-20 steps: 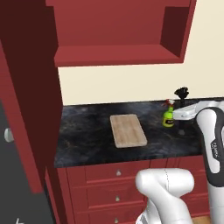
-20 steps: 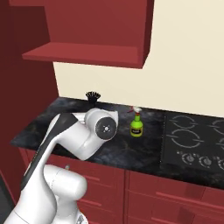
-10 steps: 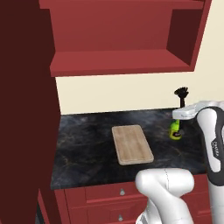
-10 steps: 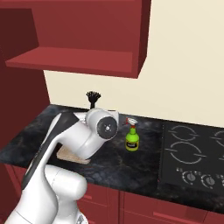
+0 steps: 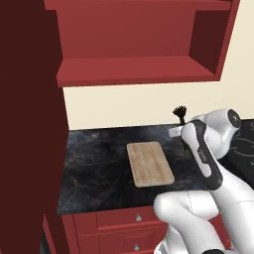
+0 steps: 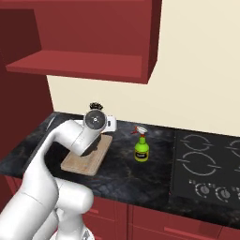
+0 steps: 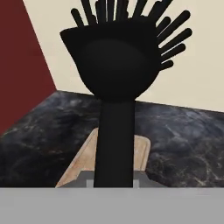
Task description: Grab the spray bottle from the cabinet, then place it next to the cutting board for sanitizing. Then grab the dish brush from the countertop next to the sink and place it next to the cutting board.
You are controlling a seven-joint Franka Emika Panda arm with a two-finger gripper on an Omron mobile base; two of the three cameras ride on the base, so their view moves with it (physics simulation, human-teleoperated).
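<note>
Your jaws are clamped shut on the black dish brush (image 7: 116, 78), held bristles-up to the right of the cutting board (image 6: 87, 156). The spray bottle (image 6: 141, 149) stands on the tabletop (image 6: 154, 176) just beside the board.

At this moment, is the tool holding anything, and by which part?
Yes: the black dish brush, gripped around the middle of its handle, with the bristled head pointing up, to the right of the cutting board.

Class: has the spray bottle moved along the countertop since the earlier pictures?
No. The spray bottle stands the same distance left of the cooktop as before; the camera shifted, not the bottle.
</note>
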